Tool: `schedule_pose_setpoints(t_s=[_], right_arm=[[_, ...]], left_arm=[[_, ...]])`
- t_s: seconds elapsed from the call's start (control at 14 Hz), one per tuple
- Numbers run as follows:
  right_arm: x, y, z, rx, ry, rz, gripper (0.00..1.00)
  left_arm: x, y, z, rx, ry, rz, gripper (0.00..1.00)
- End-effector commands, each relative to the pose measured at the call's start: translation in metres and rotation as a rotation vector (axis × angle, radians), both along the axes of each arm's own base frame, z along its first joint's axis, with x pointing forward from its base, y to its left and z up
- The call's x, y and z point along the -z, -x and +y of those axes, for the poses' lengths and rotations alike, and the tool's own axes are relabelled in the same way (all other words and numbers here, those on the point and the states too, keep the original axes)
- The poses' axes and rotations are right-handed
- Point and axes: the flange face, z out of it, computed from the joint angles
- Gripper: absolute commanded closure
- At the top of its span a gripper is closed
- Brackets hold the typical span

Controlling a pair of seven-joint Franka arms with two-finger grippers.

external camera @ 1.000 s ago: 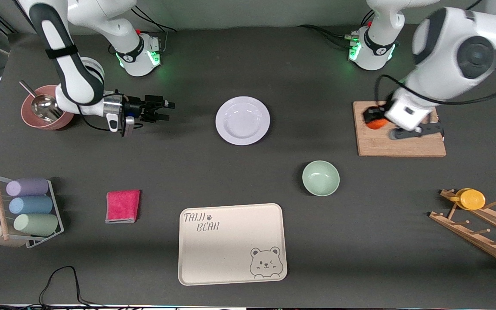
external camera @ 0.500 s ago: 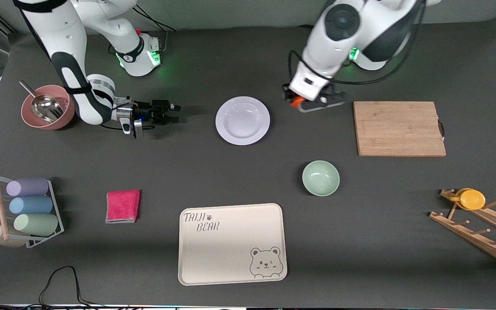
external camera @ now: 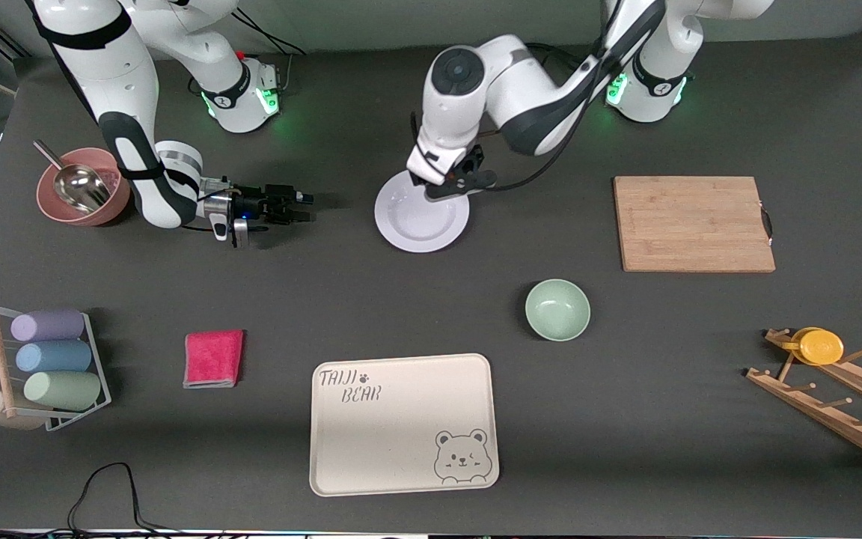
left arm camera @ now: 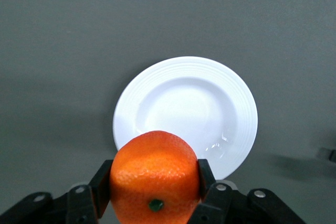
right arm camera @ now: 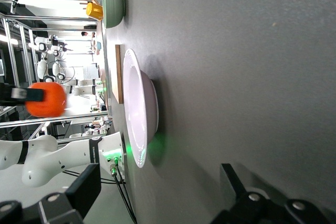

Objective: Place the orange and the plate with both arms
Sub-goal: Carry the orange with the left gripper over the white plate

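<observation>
The pale lavender-white plate (external camera: 416, 222) lies on the dark table between the two arms. My left gripper (external camera: 452, 182) hangs over the plate's edge that faces the robot bases. It is shut on the orange (left arm camera: 155, 177), which shows only in the wrist views; in the front view the wrist hides it. The plate (left arm camera: 239, 103) lies below the orange and apart from it. My right gripper (external camera: 301, 206) is open and empty, low over the table, beside the plate toward the right arm's end. Its view shows the plate (right arm camera: 137, 106) edge-on and the held orange (right arm camera: 46, 99) above it.
A wooden cutting board (external camera: 693, 223) lies toward the left arm's end. A mint-green bowl (external camera: 557, 309) and a cream bear-print tray (external camera: 404, 423) lie nearer the front camera. A pink cloth (external camera: 212, 358), a cup rack (external camera: 42, 367), a pink bowl with a scoop (external camera: 83, 196) and a peg rack (external camera: 827, 389) stand around.
My left arm has carried the orange from the cutting board to over the plate's edge. My right gripper has shifted slightly toward the plate.
</observation>
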Motion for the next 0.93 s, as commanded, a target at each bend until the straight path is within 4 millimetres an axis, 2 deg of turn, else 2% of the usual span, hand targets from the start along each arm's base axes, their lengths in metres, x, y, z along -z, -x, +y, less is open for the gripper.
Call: schedule_pose_setpoints(t_s=[0.0, 0.14, 0.29, 0.5, 0.64, 0.71, 0.79, 0.86], right_arm=[[0.004, -0.004, 0.000, 0.025, -0.007, 0.016, 0.00], [0.005, -0.004, 0.000, 0.025, -0.005, 0.019, 0.02], [0.006, -0.005, -0.001, 0.024, -0.004, 0.018, 0.14], [0.006, -0.005, -0.001, 0.024, -0.004, 0.018, 0.40], [0.006, -0.005, 0.000, 0.023, -0.004, 0.018, 0.56], [0.006, -0.005, -0.001, 0.024, -0.004, 0.018, 0.63], [0.006, -0.004, 0.000, 0.023, -0.004, 0.020, 0.69], [0.006, -0.005, -0.001, 0.024, -0.004, 0.018, 0.69]], left_arm=[[0.039, 0.004, -0.033, -0.010, 0.001, -0.018, 0.71], [0.064, 0.017, -0.042, -0.002, -0.017, -0.039, 0.71], [0.083, 0.021, -0.045, 0.005, -0.023, -0.037, 0.71], [0.111, 0.026, -0.053, 0.021, -0.039, -0.057, 0.70], [0.124, 0.030, -0.056, 0.029, -0.038, -0.075, 0.64], [0.125, 0.030, -0.057, 0.029, -0.033, -0.077, 0.58], [0.127, 0.029, -0.056, 0.030, -0.036, -0.076, 0.34], [0.127, 0.030, -0.056, 0.039, -0.037, -0.078, 0.02]])
